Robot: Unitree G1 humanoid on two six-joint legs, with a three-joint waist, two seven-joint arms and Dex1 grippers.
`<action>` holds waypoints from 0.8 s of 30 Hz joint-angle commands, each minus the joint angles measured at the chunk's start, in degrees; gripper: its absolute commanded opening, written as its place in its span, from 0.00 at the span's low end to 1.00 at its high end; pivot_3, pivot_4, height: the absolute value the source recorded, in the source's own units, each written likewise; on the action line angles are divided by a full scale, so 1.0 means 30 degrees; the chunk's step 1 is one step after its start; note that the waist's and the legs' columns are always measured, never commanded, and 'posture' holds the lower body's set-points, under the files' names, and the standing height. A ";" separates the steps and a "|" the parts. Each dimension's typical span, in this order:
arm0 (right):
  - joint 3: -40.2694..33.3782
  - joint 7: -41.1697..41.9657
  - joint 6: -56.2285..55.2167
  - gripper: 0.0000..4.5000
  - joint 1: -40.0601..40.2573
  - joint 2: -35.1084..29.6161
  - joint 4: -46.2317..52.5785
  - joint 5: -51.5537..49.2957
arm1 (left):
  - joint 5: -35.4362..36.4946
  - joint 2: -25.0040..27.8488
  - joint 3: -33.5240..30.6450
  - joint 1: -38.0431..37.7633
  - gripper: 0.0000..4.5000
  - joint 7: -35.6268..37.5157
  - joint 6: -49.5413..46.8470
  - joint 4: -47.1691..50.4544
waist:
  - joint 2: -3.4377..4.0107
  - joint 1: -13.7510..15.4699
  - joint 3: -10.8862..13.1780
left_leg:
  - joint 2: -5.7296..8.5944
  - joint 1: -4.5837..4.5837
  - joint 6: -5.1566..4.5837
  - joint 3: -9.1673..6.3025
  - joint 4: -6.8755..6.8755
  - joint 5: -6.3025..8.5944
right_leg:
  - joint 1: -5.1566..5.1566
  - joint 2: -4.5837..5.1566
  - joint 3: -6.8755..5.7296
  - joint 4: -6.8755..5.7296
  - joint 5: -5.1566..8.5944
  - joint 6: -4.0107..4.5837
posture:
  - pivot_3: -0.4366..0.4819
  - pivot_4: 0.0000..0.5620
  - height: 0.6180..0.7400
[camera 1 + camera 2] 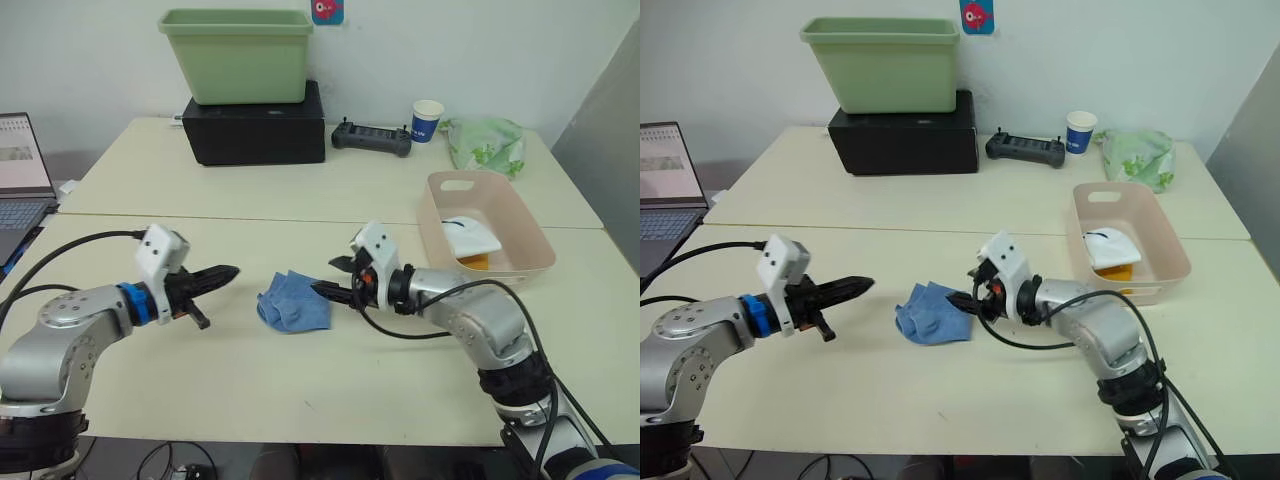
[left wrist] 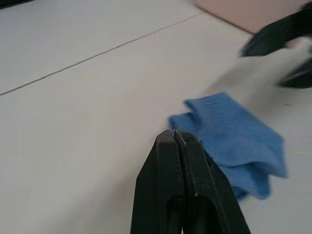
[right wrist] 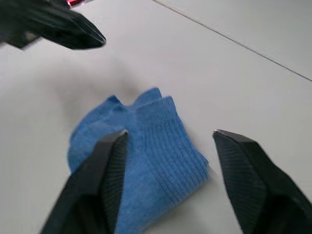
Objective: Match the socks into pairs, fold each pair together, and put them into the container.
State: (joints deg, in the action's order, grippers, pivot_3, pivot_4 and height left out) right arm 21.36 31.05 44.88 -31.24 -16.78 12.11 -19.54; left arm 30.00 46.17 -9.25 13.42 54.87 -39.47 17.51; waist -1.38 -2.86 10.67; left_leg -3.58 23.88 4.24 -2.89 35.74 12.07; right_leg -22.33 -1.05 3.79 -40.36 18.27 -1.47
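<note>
Left eye view showed the blue socks (image 1: 294, 305) lying as one folded bundle on the near table (image 1: 330, 385), between the two grippers. Left gripper (image 1: 228, 271) sat a little to the left of the bundle, apart from it, fingers pressed together to a point and holding nothing. Left wrist view confirmed it: the two black fingers (image 2: 181, 161) met along their length, with the blue fabric beyond the tips.

Right gripper (image 1: 333, 277) was at the bundle's right edge, pointing toward it. Right wrist view had its fingers (image 3: 105, 165) spread wide, one over the blue fabric, the other over bare tabletop beside it. Whether the tips touched the cloth could not be told. Nothing was gripped.

Pink container (image 1: 539, 247) stood on the right side of the table, well apart from the blue bundle. Inside it lay a white sock bundle with a dark edge (image 1: 472, 235) and, partly tucked under it, a piece of mustard-yellow sock (image 1: 477, 263).

On the far table: a green tub (image 1: 238, 55) on a black box (image 1: 256, 128), a black controller (image 1: 372, 137), a paper cup (image 1: 427, 119) and a green plastic bag (image 1: 487, 142). A laptop (image 1: 22, 170) sat at the left edge.
</note>
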 commanded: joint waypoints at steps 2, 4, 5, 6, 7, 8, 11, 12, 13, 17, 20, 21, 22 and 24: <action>0.0986 0.0399 -0.2356 0.26 -0.0087 0.0459 -0.1469 0.1585 | -0.1055 -0.0221 0.3290 0.1578 0.00 0.1354 0.1431 0.0221 | 0.0000 -0.0038 0.0000 | 0.0002 0.0000 0.0000 0.0013 0.0001 0.0000 | 0.0003 -0.0002 0.0014 0.0001 -0.0005 -0.0007 | 0.48 0.27 0.92; 0.1270 0.0442 -0.2751 0.10 -0.0307 0.1008 -0.2314 0.1987 | -0.1950 -0.0379 0.4352 0.2097 0.00 0.1751 0.2461 -0.0994 | 0.0001 -0.0192 0.0000 | -0.0012 0.0000 -0.0001 0.0019 0.0000 0.0000 | -0.0007 -0.0022 0.0031 0.0000 -0.0006 -0.0006 | 0.48 0.27 0.92; 0.1412 0.0432 -0.2886 0.01 -0.0443 0.1347 -0.2735 0.2211 | -0.2408 -0.0605 0.4832 0.2394 0.00 0.1773 0.2907 -0.1783 | 0.0001 -0.0195 0.0000 | -0.0030 -0.0004 -0.0002 0.0017 -0.0001 0.0000 | -0.0010 -0.0042 0.0034 0.0000 -0.0006 -0.0005 | 0.48 0.27 0.92; 0.1545 0.0381 -0.3012 0.00 -0.0585 0.1693 -0.3161 0.2431 | -0.2718 -0.0788 0.5213 0.2649 0.00 0.1794 0.3056 -0.2537 | 0.0001 -0.0193 0.0000 | -0.0034 -0.0009 -0.0003 0.0007 -0.0006 0.0000 | -0.0010 -0.0053 0.0023 -0.0001 -0.0005 -0.0004 | 0.48 0.27 0.92; 0.1671 0.0354 -0.3089 0.00 -0.0713 0.2009 -0.3575 0.2666 | -0.3218 -0.0854 0.5584 0.2842 0.00 0.1820 0.3514 -0.3287 | 0.0001 -0.0202 0.0000 | -0.0047 -0.0012 -0.0004 -0.0011 -0.0008 0.0000 | -0.0012 -0.0075 0.0015 -0.0004 -0.0005 -0.0002 | 0.48 0.27 0.92; 0.1814 0.0364 -0.3192 0.00 -0.0809 0.2256 -0.3961 0.2949 | -0.3895 -0.0823 0.5944 0.2989 0.00 0.1872 0.4285 -0.4009 | 0.0001 -0.0223 0.0000 | -0.0051 -0.0010 -0.0005 -0.0019 -0.0009 0.0001 | -0.0021 -0.0086 0.0017 -0.0014 -0.0005 -0.0001 | 0.48 0.27 0.92; 0.2159 0.0301 -0.3510 0.00 -0.0950 0.2810 -0.4843 0.3753 | -0.4709 -0.0860 0.6283 0.3231 0.00 0.2035 0.5122 -0.5443 | 0.0002 -0.0195 0.0001 | -0.0051 -0.0003 -0.0008 -0.0023 -0.0014 0.0002 | -0.0035 -0.0095 0.0025 -0.0014 -0.0002 0.0004 | 0.48 0.27 0.92; 0.2226 0.0259 -0.3581 0.00 -0.0967 0.2948 -0.5028 0.3995 | -0.4762 -0.0881 0.6260 0.3180 0.00 0.2093 0.5065 -0.5766 | 0.0002 -0.0159 0.0001 | -0.0049 0.0005 -0.0008 -0.0021 -0.0012 0.0003 | -0.0036 -0.0091 0.0025 -0.0012 -0.0002 0.0003 | 0.48 0.27 0.92; 0.2285 0.0135 -0.3668 0.00 -0.0977 0.3065 -0.5255 0.4292 | -0.4886 -0.0793 0.6280 0.3005 0.00 0.2202 0.5016 -0.6081 | 0.0002 -0.0137 0.0001 | -0.0045 0.0012 -0.0007 -0.0019 -0.0011 0.0002 | -0.0036 -0.0085 0.0024 -0.0007 -0.0002 0.0004 | 0.48 0.27 0.92; 0.2190 -0.0089 -0.4129 0.00 -0.0744 0.2828 -0.5982 0.5372 | -0.5596 -0.0045 0.6121 0.1701 0.00 0.2317 0.5560 -0.6996 | 0.0003 -0.0143 -0.0002 | -0.0042 -0.0004 -0.0006 -0.0005 -0.0007 0.0002 | -0.0017 -0.0069 0.0025 -0.0006 -0.0002 0.0003 | 0.48 0.27 0.92; 0.1851 -0.0057 -0.4526 0.00 -0.0573 0.2639 -0.6225 0.5597 | -0.5353 -0.0079 0.5545 0.1101 0.00 0.2097 0.5597 -0.7131 | 0.0010 -0.0168 -0.0007 | -0.0045 -0.0046 -0.0007 -0.0005 -0.0009 0.0002 | 0.0001 -0.0069 0.0030 -0.0031 -0.0003 0.0005 | 0.48 0.27 0.92; 0.1760 0.0128 -0.4824 0.00 -0.0489 0.2581 -0.6028 0.5515 | -0.5071 -0.0174 0.5255 0.0926 0.00 0.2081 0.5579 -0.6824 | 0.0007 -0.0161 -0.0008 | -0.0045 -0.0060 -0.0007 -0.0006 -0.0009 0.0002 | 0.0007 -0.0069 0.0026 -0.0046 -0.0003 0.0005 | 0.48 0.27 0.92; 0.1560 0.0600 -0.5293 0.00 -0.0364 0.2593 -0.5519 0.5129 | -0.4419 -0.0367 0.4732 0.0764 0.00 0.2048 0.5241 -0.6168 | 0.0007 -0.0157 -0.0009 | -0.0045 -0.0064 -0.0007 -0.0006 -0.0008 0.0002 | 0.0009 -0.0069 0.0023 -0.0055 -0.0002 0.0006 | 0.48 0.27 0.92; 0.1011 0.1086 -0.6098 0.00 -0.0268 0.2670 -0.4467 0.4562 | -0.3140 -0.0584 0.3732 0.0946 0.00 0.1804 0.4089 -0.4572 | 0.0007 -0.0152 -0.0005 | -0.0045 -0.0053 -0.0006 -0.0004 -0.0005 0.0002 | 0.0005 -0.0067 0.0026 -0.0057 -0.0002 0.0006 | 0.48 0.27 0.92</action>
State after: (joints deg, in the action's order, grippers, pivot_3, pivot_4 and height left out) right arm 26.73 33.28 29.06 -31.83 -8.69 -4.68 -4.66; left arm 18.28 44.52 4.33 15.95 61.01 -24.83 0.48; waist -1.36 -3.31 10.66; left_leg -3.71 23.77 4.22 -2.90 35.74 12.08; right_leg -22.34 -1.24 3.86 -40.53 18.26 -1.45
